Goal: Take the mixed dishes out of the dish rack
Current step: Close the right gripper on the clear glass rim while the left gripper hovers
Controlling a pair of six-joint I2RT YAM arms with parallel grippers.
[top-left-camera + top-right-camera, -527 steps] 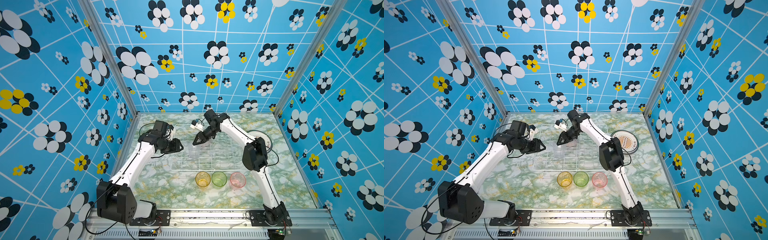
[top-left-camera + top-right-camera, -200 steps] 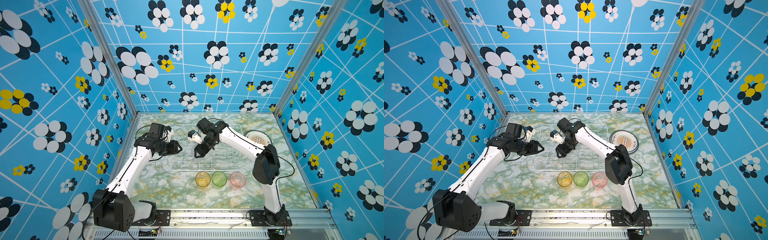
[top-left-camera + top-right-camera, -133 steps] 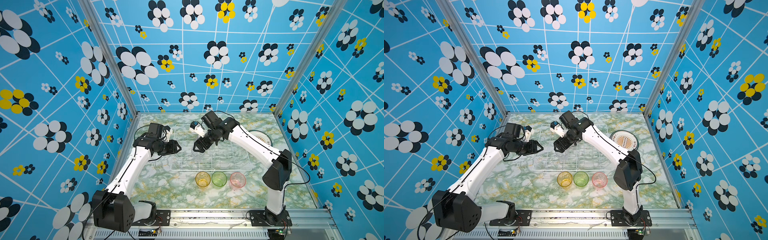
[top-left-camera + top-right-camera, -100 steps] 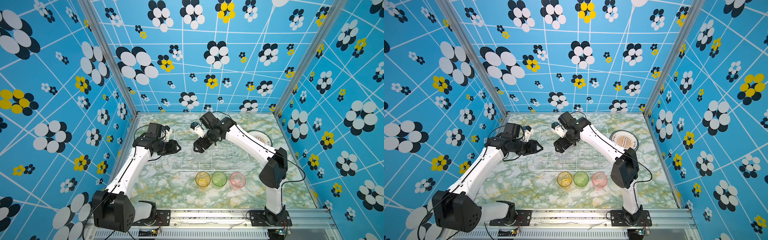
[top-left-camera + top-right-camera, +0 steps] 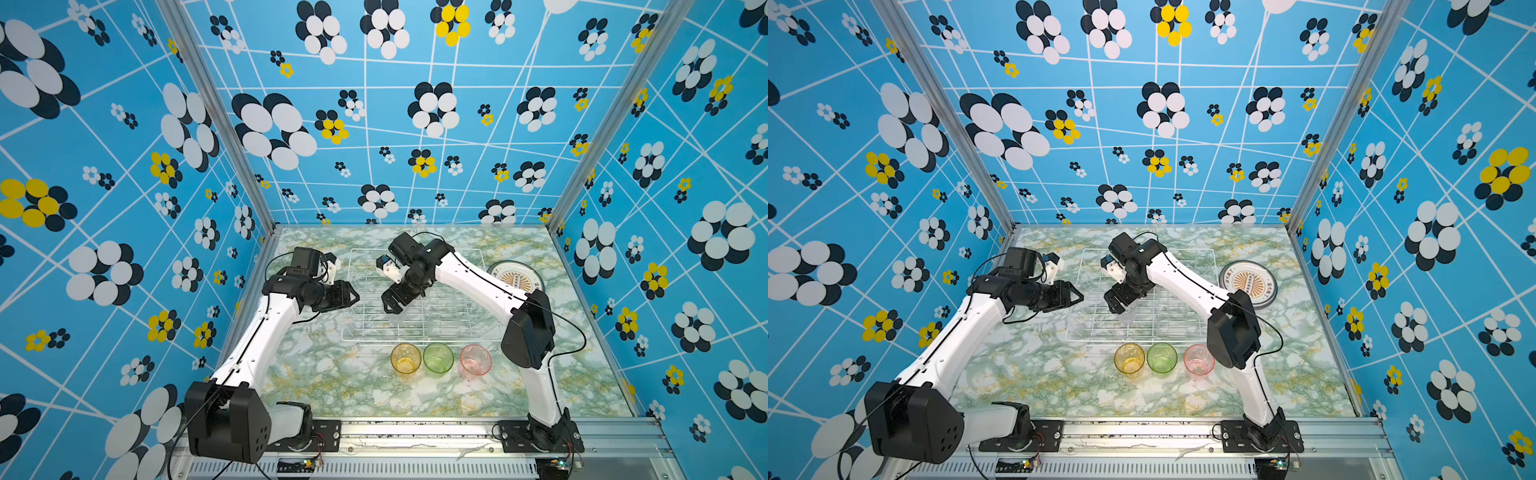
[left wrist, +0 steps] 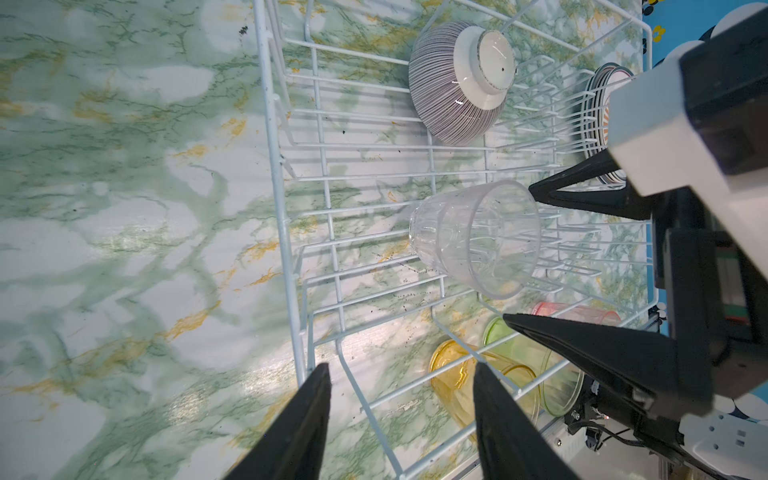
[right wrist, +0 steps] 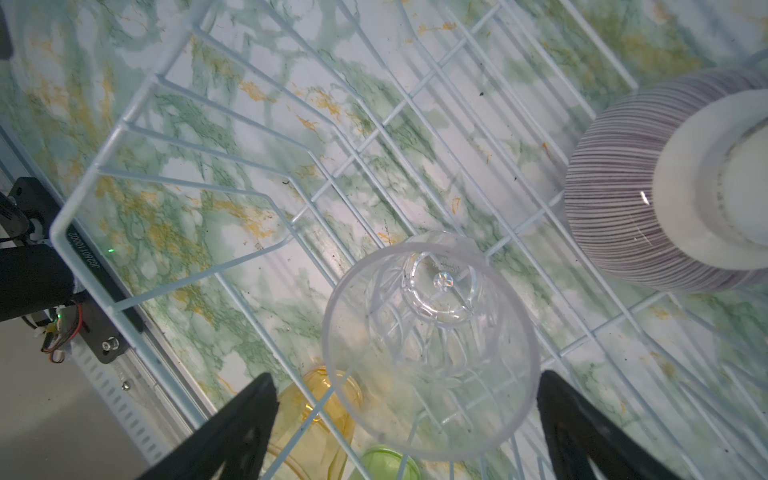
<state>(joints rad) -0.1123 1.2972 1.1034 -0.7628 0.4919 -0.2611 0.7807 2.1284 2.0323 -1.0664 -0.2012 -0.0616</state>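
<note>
Rack: white wire, mid-counter.
In rack: clear faceted tumbler, tilted; striped ribbed bowl, white foot up.
R hand: released, spread astride tumbler.
L hand: parted, empty, at rack's left edge.
Counter front: amber tumbler, green tumbler, pink tumbler.

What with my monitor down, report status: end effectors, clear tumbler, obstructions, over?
Right end effector open, flanking clear tumbler in dish rack. Left end effector open, empty, at rack's edge. Striped bowl nearby, not blocking.

Blue walls, white gridlines, black-white-yellow flowers; green-gold marble tabletop; aluminium corner posts; bright even light.
</note>
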